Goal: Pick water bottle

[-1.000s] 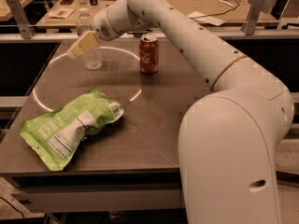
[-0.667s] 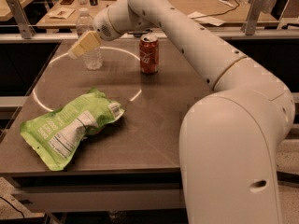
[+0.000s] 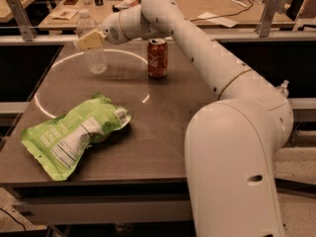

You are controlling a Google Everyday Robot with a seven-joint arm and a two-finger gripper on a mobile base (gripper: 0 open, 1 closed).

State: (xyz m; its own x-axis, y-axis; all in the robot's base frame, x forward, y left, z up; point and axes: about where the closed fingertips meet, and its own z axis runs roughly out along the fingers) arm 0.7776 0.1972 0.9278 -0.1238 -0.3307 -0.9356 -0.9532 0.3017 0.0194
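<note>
The water bottle [image 3: 96, 59] is clear ribbed plastic with a white cap. It stands upright at the far left of the dark table [image 3: 168, 127]. My gripper [image 3: 90, 39] is at the bottle's upper half and covers part of it. The bottle's base rests on the table. My white arm reaches in from the right, over the red soda can [image 3: 158, 58].
The red soda can stands to the right of the bottle. A green snack bag [image 3: 74, 135] lies at the front left of the table. A metal rail with posts [image 3: 265, 14] runs behind the table, with cluttered wooden desks beyond. My robot base [image 3: 237, 172] fills the front right.
</note>
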